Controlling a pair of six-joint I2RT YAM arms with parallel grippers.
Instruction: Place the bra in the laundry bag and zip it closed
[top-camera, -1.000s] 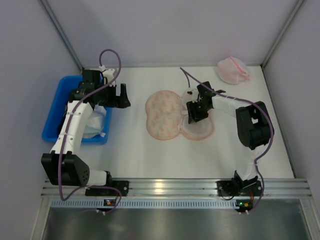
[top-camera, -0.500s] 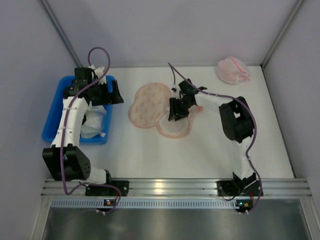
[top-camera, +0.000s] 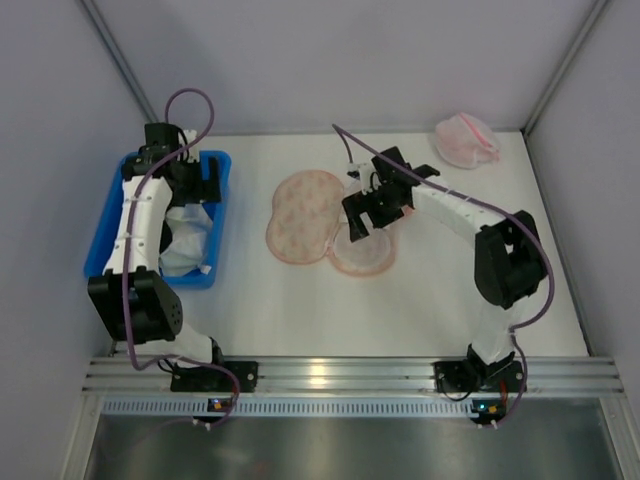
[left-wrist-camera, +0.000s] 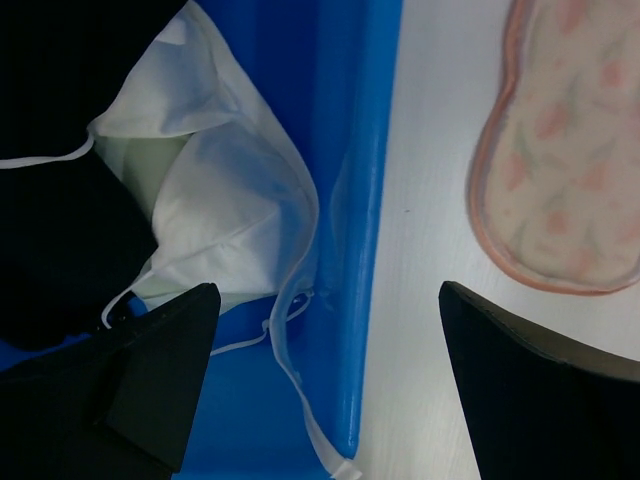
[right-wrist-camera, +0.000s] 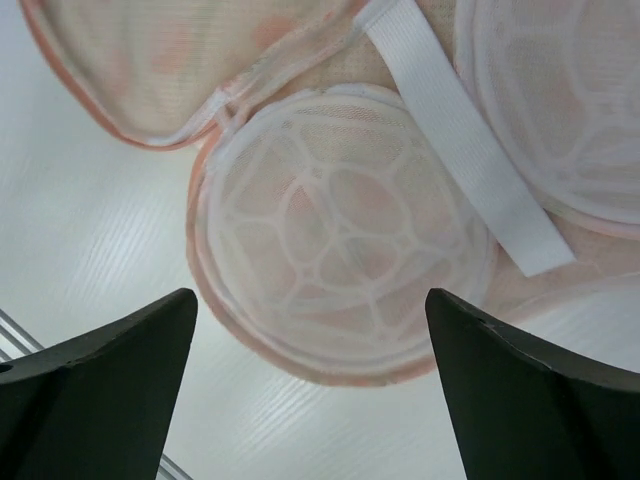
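The laundry bag (top-camera: 303, 215) lies unzipped in the middle of the table, its peach patterned flap folded out to the left. The other half (right-wrist-camera: 340, 250) shows white mesh cup frames and a white strap (right-wrist-camera: 470, 150). My right gripper (top-camera: 362, 220) hovers open just above that half, its jaws (right-wrist-camera: 310, 390) wide apart with nothing between them. The bra (left-wrist-camera: 60, 230) is white fabric lying in the blue bin (left-wrist-camera: 350, 200) beside black cloth. My left gripper (left-wrist-camera: 330, 390) hangs open over the bin's right wall, holding nothing. In the top view my left gripper (top-camera: 197, 185) is over the bin.
White cloth bundles (top-camera: 190, 240) fill the blue bin (top-camera: 105, 235) at the left. A pink-and-white mesh bundle (top-camera: 466, 140) sits at the back right corner. Enclosure walls close in on the left, right and rear.
My right gripper dragged the bag leftward by its rim, then opened and let go. My left arm swung left from the table to over the blue bin.
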